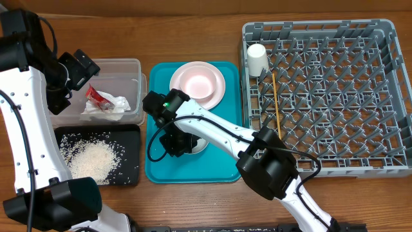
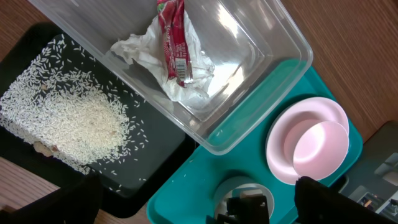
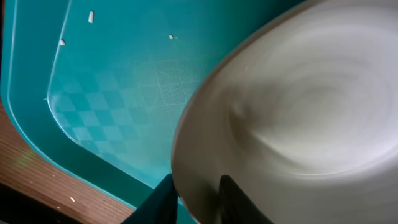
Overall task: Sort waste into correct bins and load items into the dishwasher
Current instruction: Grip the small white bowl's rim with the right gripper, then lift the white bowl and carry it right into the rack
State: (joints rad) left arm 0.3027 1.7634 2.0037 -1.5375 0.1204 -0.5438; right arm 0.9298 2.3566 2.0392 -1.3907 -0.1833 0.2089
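Whitish bowl [image 3: 292,106] rim sits between our right fingers [image 3: 163,198] toward six o'clock on the teal tray [image 3: 124,81]; our left fingers [image 2: 326,202] gape wide, holding nothing

We take this for a robot test setup, not a home kitchen: a wood-grain table [image 1: 193,32] carries a grey dish rack [image 1: 335,96], teal tray [image 1: 161,169], clear tub [image 1: 136,64] and black tray [image 1: 129,138] in a row, with the left arm [image 1: 22,122] and right arm [image 1: 219,132] mounted over them.
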